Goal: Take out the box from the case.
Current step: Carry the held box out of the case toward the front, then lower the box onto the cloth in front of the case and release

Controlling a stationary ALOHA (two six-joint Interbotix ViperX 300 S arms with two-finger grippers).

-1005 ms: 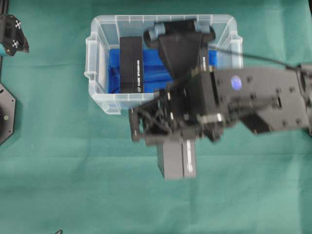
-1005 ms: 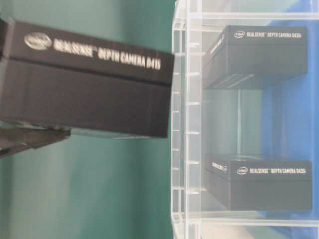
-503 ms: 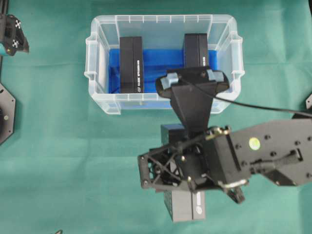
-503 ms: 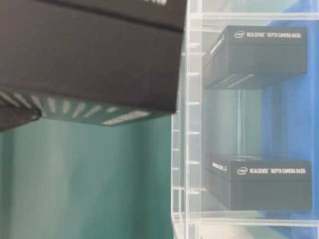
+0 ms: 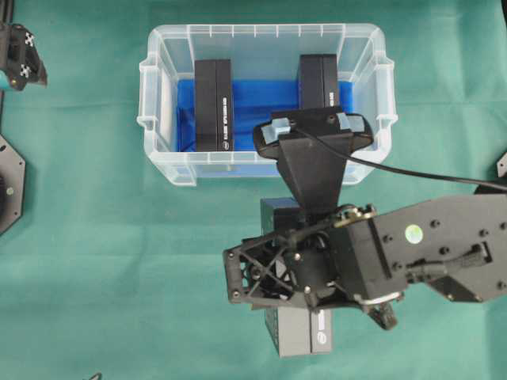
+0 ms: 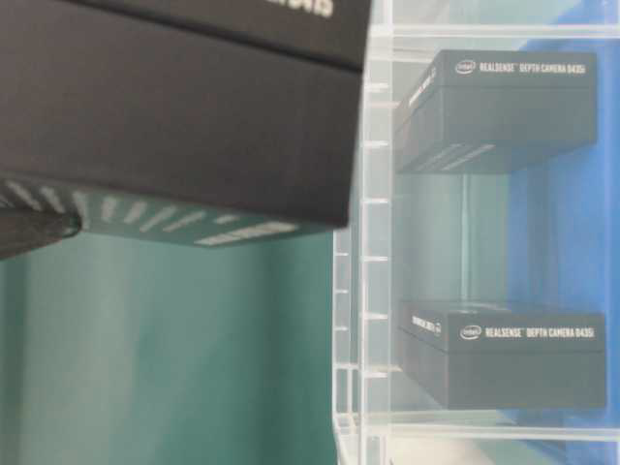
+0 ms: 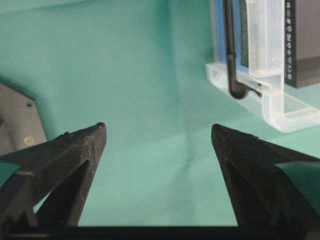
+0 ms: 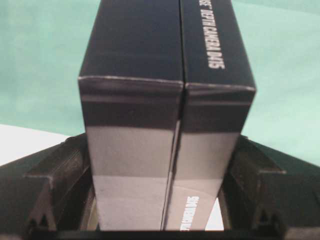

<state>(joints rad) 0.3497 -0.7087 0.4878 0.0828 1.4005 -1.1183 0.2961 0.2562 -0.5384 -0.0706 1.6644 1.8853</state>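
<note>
1. Between my right gripper's (image 8: 160, 200) jaws sits the black RealSense camera box (image 8: 167, 115), clamped on its two broad sides.
2. Seen from overhead, the box (image 5: 299, 336) is outside the case (image 5: 170, 162), below its near wall in the picture, above the green cloth (image 5: 119, 277).
3. Its long axis runs toward and away from the case; the printed narrow face is uppermost.
4. Bare cloth surrounds it on the left and below.
5. Two more black boxes (image 5: 214, 103) (image 5: 318, 79) stand on edge inside the case on the blue lining (image 5: 257, 107), well apart, parallel.
6. My left gripper (image 7: 157, 137) hangs spread wide over bare cloth, near the case's corner handle (image 7: 275, 107), holding nothing.
</note>
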